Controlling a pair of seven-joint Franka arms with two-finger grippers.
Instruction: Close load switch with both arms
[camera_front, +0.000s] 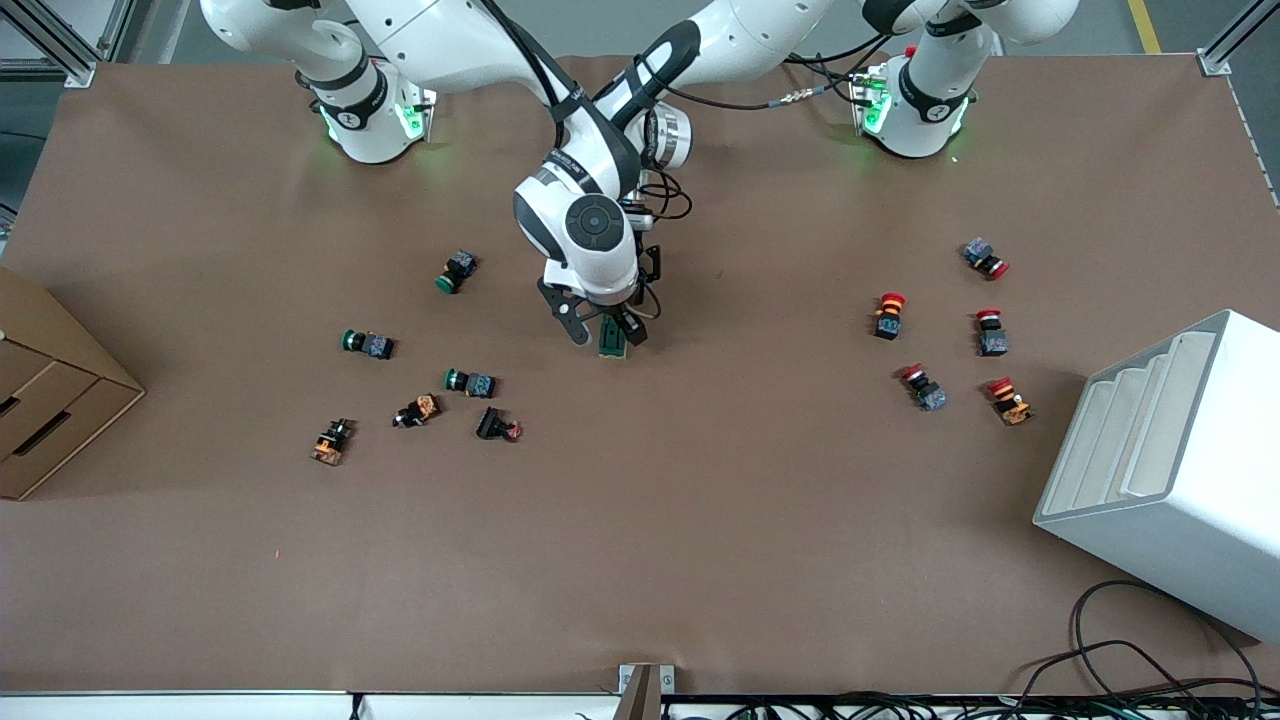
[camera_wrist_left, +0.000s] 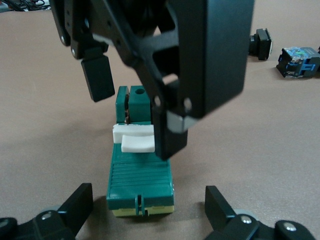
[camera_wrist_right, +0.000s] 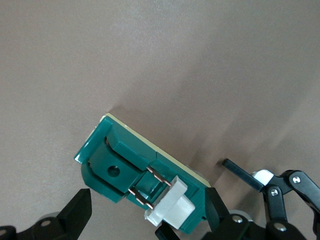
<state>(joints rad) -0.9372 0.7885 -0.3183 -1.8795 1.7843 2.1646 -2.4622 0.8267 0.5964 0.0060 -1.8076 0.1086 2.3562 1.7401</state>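
1. Nearest the front camera, the brown table (camera_front: 640, 560) is bare and flat. The switch can slide on it if it is pushed sideways.
2. Farther in, a white rack (camera_front: 1170, 450) stands at the left arm's end and a cardboard box (camera_front: 50, 400) at the right arm's end. Both are well apart from the work.
3. Loose push-buttons lie in two groups. The green-capped group (camera_front: 470, 383) is toward the right arm's end and the red-capped group (camera_front: 920, 385) toward the left arm's end. None is close enough to crowd the grippers.
4. The load switch (camera_front: 612, 342) lies flat at mid-table with its long axis running roughly near-to-far.
5. The left gripper (camera_wrist_left: 148, 192) sits low at one end of the switch, in line with that axis. Its fingers are spread to either side of the body, and a gap shows on each side.
6. The right gripper (camera_wrist_left: 134, 107) hangs over the switch, fingers apart. One finger (camera_wrist_left: 170, 135) is above and near the raised white lever (camera_wrist_left: 135, 139), and the other is clear of the body.
7. Judgement: the left fingers must close across the short axis to brace the block, and the right finger then pushes the lever down along the long axis.
8. Farthest, the right arm (camera_front: 370, 120) and the left arm (camera_front: 915, 110) both reach in to the centre.
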